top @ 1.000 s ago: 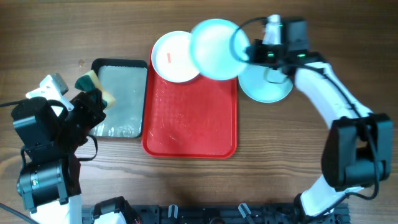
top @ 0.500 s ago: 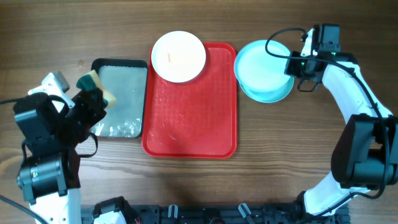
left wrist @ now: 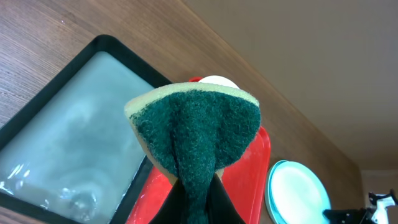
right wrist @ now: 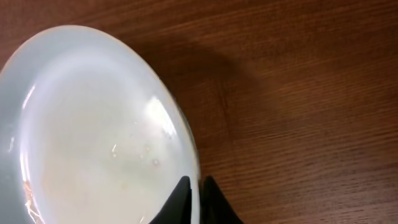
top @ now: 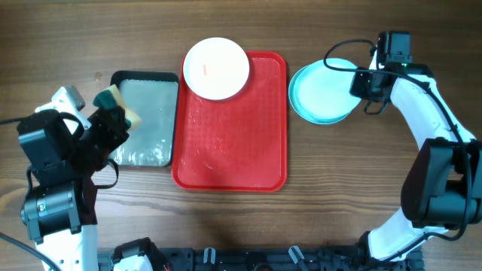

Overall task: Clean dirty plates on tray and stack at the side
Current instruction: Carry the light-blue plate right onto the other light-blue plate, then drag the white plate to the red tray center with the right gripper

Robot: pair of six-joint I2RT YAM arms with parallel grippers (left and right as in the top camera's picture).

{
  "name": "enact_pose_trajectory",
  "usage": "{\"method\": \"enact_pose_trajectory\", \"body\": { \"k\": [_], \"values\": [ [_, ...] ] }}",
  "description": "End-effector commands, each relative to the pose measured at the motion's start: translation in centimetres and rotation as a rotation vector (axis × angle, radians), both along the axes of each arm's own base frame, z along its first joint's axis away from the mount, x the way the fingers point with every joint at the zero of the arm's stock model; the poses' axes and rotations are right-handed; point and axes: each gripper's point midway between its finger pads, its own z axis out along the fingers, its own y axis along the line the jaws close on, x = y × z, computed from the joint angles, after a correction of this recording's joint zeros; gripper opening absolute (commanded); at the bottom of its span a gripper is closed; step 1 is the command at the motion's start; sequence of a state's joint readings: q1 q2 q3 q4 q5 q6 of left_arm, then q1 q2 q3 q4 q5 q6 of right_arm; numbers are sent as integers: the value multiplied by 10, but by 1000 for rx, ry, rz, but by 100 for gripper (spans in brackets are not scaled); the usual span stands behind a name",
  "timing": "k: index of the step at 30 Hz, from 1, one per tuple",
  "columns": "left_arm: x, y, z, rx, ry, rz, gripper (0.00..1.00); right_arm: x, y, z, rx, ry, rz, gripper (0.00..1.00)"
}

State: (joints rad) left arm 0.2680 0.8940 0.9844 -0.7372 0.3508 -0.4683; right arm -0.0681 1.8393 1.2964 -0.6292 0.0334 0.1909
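Observation:
The red tray [top: 230, 150] lies mid-table. A white plate [top: 217, 69] with an orange-red smear sits on its far end and overhangs the rim. It peeks out behind the sponge in the left wrist view [left wrist: 214, 81]. To the tray's right, a light blue plate [top: 322, 92] lies on the table, seemingly on top of a second blue one that is mostly hidden. My right gripper [top: 363, 83] is shut on the top plate's right rim [right wrist: 93, 137], with one finger on each side [right wrist: 198, 190]. My left gripper [top: 105, 124] is shut on a green-and-yellow sponge [left wrist: 193, 137], held above the grey tray.
A black-rimmed grey tray [top: 144, 120] holding water lies left of the red tray and also shows in the left wrist view [left wrist: 68, 137]. Bare wooden table [top: 339, 173] surrounds the plates on the right.
My right gripper carried the light blue plate from over the red tray's far right corner to the right. It set the plate down on the other blue plate. The left arm barely moved.

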Motion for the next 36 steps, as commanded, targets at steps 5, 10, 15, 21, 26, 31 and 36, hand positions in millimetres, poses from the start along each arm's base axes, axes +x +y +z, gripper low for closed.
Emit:
{"method": "enact_pose_trajectory", "body": {
  "k": [5, 10, 15, 21, 26, 31, 36],
  "values": [
    [1, -4, 1, 6, -11, -31, 4, 0, 18, -9, 96, 17, 47, 20],
    [1, -4, 1, 6, -11, -31, 4, 3, 45, -1, 193, -10, 233, 45],
    [0, -4, 1, 6, -9, -31, 4, 14, 87, 32, 396, -90, 354, 48],
    [-3, -5, -3, 21, 8, -46, 4, 31, 135, 47, 409, -182, 460, 48],
    [-3, -5, -4, 20, 11, -46, 4, 44, 186, 41, 335, -228, 474, 48],
    [-3, -5, -4, 20, 11, -46, 4, 52, 248, 21, 264, -292, 544, 49],
    [-3, -5, -4, 20, 12, -46, 4, 65, 278, 3, 171, -374, 569, 55]
  ]
}}
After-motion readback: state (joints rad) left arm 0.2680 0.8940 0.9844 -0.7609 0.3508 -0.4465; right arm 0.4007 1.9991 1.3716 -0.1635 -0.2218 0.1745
